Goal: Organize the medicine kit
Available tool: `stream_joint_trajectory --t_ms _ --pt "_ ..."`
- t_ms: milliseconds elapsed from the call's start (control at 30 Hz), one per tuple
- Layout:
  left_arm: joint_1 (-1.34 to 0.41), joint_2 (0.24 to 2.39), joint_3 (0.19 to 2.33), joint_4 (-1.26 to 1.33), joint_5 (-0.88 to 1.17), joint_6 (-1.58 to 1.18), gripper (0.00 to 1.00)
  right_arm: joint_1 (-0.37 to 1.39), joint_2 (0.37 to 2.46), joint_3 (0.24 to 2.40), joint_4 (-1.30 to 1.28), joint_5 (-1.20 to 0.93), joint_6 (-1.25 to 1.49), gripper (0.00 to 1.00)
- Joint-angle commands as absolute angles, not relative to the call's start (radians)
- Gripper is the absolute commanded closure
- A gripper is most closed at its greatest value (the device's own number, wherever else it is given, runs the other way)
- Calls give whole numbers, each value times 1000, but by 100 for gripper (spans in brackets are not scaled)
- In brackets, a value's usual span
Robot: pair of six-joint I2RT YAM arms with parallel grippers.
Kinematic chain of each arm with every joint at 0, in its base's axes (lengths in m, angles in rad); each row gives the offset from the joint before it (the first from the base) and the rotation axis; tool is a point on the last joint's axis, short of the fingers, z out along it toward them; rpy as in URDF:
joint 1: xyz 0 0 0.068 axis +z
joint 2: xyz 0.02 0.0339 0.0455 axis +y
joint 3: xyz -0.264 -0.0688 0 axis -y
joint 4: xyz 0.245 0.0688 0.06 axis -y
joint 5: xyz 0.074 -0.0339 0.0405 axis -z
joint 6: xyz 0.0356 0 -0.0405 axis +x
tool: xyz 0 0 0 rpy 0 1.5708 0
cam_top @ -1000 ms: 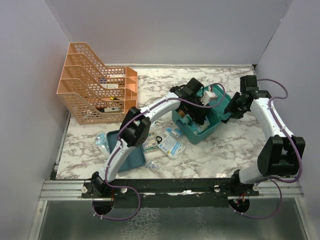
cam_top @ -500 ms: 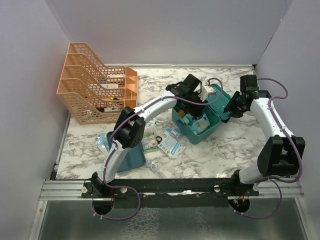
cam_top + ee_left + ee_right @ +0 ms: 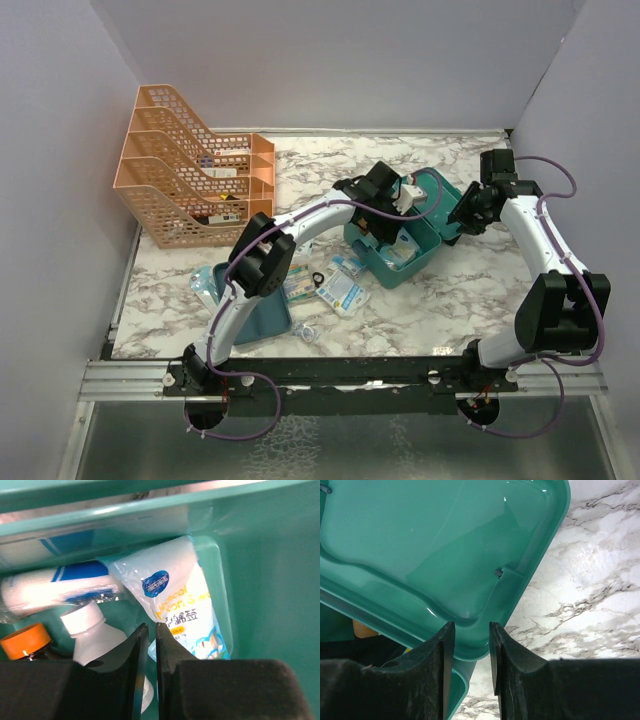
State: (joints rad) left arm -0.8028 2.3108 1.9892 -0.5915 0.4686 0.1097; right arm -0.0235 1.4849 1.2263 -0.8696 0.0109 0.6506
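Observation:
The teal medicine kit (image 3: pixel 398 272) stands open at mid-table with its lid (image 3: pixel 443 193) tipped up to the right. My left gripper (image 3: pixel 392 218) reaches down into the box. In the left wrist view its jaws (image 3: pixel 151 625) are drawn to a thin slit with nothing between them, just short of a white-and-blue swab packet (image 3: pixel 175 595). A wrapped bandage roll (image 3: pixel 55 587), a white bottle (image 3: pixel 92 630) and an orange cap (image 3: pixel 25 640) lie beside it. My right gripper (image 3: pixel 463 214) straddles the lid's corner (image 3: pixel 470 605), its jaws (image 3: pixel 472 624) partly open.
An orange mesh rack (image 3: pixel 190 180) stands at the back left. A flat teal tray (image 3: pixel 262 318) lies near the left arm's elbow. Loose packets (image 3: pixel 340 290) and small items (image 3: pixel 306 333) are scattered on the marble table (image 3: pixel 450 300) between the tray and the kit.
My left gripper's jaws have drawn together inside the kit, and its wrist has shifted slightly. The right arm and the lid have stayed where they were.

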Motion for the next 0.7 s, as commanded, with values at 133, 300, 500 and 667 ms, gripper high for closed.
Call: stream_joint_trajectory --t_ms 133,300,500,667 --pt "-811 2273 1977 -493 329 43 89 -26 1467 1244 -845 5 662 67" --pt "-810 2222 1979 -494 366 28 83 -26 1463 1249 -845 8 668 67" --pt "-810 2194 1944 -490 460 -12 68 -26 1450 1249 -839 7 669 67" --pt "-823 2227 1908 -480 467 -23 66 -26 1434 1250 -832 -7 664 67"
